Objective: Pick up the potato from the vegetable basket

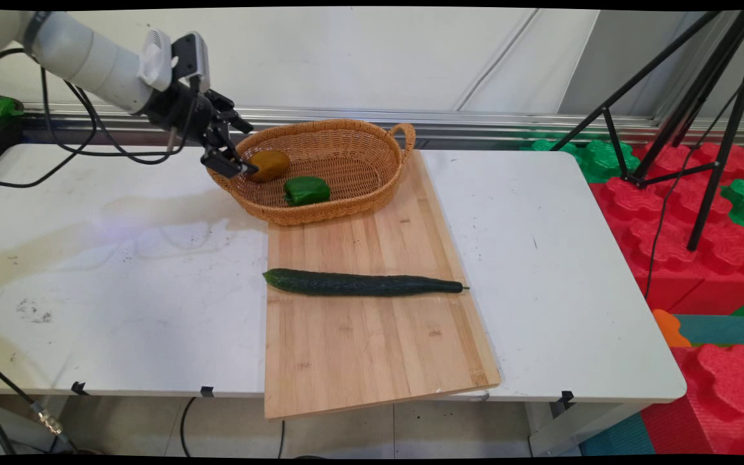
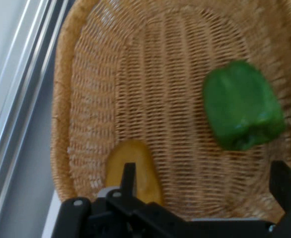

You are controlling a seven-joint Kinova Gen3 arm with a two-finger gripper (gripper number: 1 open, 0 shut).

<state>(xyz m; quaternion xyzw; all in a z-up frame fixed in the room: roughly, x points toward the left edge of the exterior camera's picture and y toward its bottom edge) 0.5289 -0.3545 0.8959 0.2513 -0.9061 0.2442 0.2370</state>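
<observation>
Claw (image 1: 246, 148) released, poised at the left rim of the wicker basket (image 1: 320, 213), nearest a yellow-brown fruit (image 1: 269, 165).

Comes in from the upper left, tilted down into the basket, fingers spread wide apart and gripping nothing. In the hand view, one finger (image 2: 128, 178) sits just in front of the yellow-brown fruit (image 2: 135, 166), which lies off to that side instead of between the fingers, close under the basket's wall (image 2: 61, 124). Green pepper (image 1: 307, 190) lies farther in, on the basket floor nearer the other finger (image 2: 284, 183), apart from the fruit. Open woven floor between the two. Basket rests on the far end of a wooden board (image 1: 359, 349) on the white desk (image 1: 120, 290). Cucumber (image 1: 362, 284) lies crosswise on the board, long axis left to right, well apart from the claw. Board's near corner overhangs the desk edge.
</observation>
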